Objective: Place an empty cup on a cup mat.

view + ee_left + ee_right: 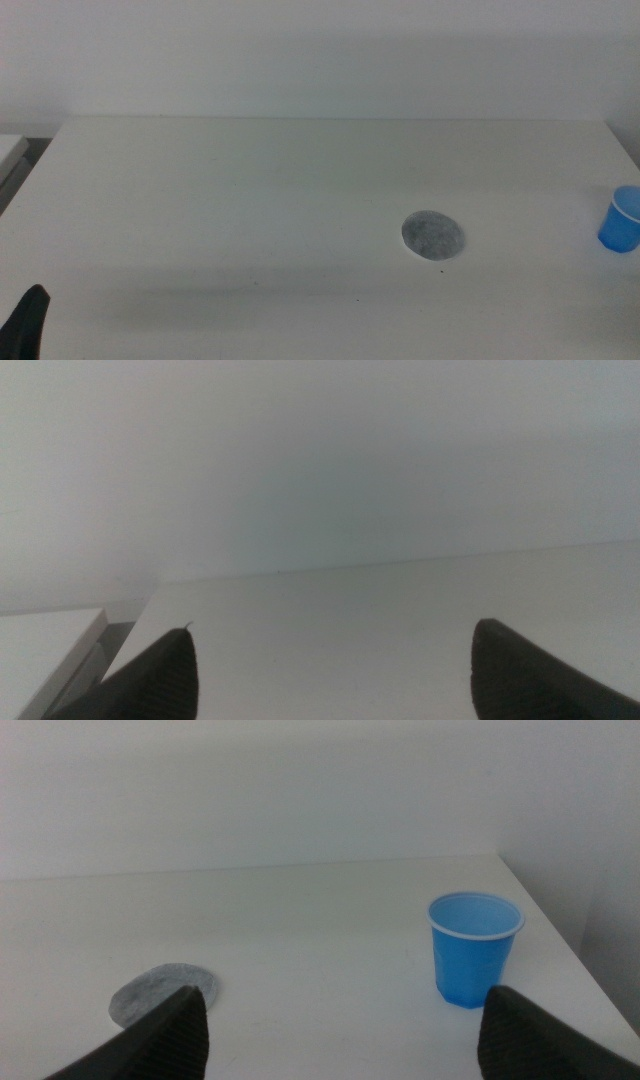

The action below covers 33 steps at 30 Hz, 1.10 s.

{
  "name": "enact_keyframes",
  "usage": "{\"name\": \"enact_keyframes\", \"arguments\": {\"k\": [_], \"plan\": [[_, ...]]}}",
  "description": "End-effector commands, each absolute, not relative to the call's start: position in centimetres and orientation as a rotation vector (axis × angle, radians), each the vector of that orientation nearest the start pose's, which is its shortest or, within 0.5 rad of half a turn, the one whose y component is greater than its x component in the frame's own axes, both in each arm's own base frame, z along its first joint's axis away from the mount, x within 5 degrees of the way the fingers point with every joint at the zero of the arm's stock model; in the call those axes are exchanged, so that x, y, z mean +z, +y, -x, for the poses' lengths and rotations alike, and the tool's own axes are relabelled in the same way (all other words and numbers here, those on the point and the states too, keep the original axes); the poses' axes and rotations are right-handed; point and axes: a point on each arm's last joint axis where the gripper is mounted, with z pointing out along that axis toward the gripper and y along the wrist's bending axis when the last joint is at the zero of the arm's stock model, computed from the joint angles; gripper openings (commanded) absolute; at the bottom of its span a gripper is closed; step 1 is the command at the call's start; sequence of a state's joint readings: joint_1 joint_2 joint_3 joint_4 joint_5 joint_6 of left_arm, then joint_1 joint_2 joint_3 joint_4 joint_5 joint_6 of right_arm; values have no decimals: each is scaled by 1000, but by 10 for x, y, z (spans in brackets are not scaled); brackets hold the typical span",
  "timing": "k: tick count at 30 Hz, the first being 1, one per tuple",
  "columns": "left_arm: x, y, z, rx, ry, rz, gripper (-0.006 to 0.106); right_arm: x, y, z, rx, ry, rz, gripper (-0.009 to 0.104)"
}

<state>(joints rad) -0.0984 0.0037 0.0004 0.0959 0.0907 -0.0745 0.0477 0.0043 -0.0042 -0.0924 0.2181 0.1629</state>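
— Counted on the worktop [250, 190]?
— One cup [622, 218], blue, upright, empty, near the right edge. One cup mat [433, 236], flat, grey, right of centre.
— Touching?
— No, well apart; nothing on the mat.
— Pincers?
— Two. Left pincer [330, 670] raised at the near-left corner, only a dark tip [27, 322] in the middle view; jaws spread wide, holding nothing, bare worktop between them.
— And the right?
— Right pincer [340, 1030] out of the middle view; released too, jaws far apart, clear of everything. From its wrist camera: cup [474, 949] ahead beside one jaw, mat [163, 993] partly behind the other
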Motion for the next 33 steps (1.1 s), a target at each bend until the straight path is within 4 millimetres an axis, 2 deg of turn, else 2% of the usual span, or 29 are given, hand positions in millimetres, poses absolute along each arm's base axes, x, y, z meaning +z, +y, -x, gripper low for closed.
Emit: {"name": "enact_keyframes", "arguments": {"k": [1,9,12,16,18,23,26,30,33], "plan": [[205,-5,-56,-63,1567,-81,94,194,0,-56,62,1692,-36,93],[205,-5,-56,-63,1567,-81,94,194,1,-56,101,1693,-67,93],[205,-5,-56,-63,1567,-81,94,208,1,-59,134,1699,-105,93],[205,-5,-56,-63,1567,-81,94,229,2,-74,148,1792,-139,93],[205,-5,-56,-63,1567,-81,94,245,2,-84,151,1868,-156,93],[205,-5,-56,-63,1567,-81,94,276,5,-113,159,2188,-222,93],[205,-5,-56,-63,1567,-81,94,294,6,-127,155,2286,-237,93],[205,-5,-56,-63,1567,-81,94,308,8,-142,184,2292,-254,93],[205,-5,-56,-63,1567,-81,94,312,9,-146,213,2291,-267,93]]}}
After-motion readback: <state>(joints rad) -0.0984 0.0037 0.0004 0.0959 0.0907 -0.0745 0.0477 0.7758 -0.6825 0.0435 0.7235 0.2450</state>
